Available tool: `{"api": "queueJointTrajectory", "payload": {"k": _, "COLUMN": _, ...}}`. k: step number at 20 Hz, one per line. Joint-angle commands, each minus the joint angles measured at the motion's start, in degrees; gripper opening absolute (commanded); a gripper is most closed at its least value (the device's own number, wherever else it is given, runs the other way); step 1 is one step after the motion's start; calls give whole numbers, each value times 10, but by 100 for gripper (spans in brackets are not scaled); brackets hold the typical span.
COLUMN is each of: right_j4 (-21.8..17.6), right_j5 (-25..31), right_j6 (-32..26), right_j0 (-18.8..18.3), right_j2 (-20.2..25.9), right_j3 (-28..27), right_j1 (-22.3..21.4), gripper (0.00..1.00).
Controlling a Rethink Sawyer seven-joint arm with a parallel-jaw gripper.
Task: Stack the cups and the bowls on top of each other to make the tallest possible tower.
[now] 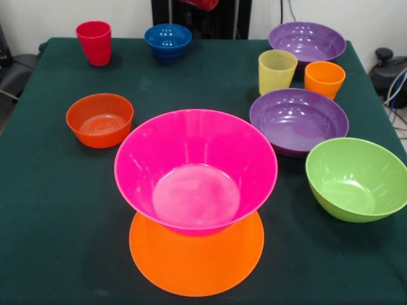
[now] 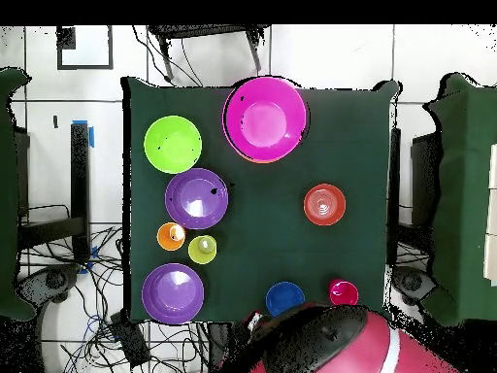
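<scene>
Tower [image 1: 196, 210] stands nearest: hot pink bowl [image 1: 196, 166] upright on upturned orange bowl [image 1: 196, 264]. Beyond, green bowl [image 1: 357, 178], purple bowls [image 1: 299, 119], red-orange bowl [image 1: 100, 119], cups [image 1: 277, 71], blue bowl [image 1: 168, 40] sit apart. Gripper's state: cannot tell.

The robot's arm [image 2: 330, 355] is a big, round, shiny red shape with dark black parts on top and a white patch on one side.
</scene>
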Motion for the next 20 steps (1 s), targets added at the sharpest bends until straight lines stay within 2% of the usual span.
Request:
{"api": "queueJointTrajectory", "payload": {"k": 1, "right_j4": 48, "right_j5": 65, "right_j6": 38, "right_j0": 11, "right_j2": 71, "right_j3": -41, "right_j1": -69, "gripper": 100}}
{"api": "queueJointTrajectory", "payload": {"k": 12, "right_j4": 63, "right_j5": 106, "right_j6": 33, "right_j0": 2, "right_j2": 99, "right_j3": -26, "right_j1": -100, "gripper": 100}}
{"api": "queueJointTrajectory", "payload": {"k": 20, "right_j4": 75, "right_j5": 163, "right_j6": 13, "right_j0": -6, "right_j2": 122, "right_j3": -16, "right_j1": -158, "gripper": 100}}
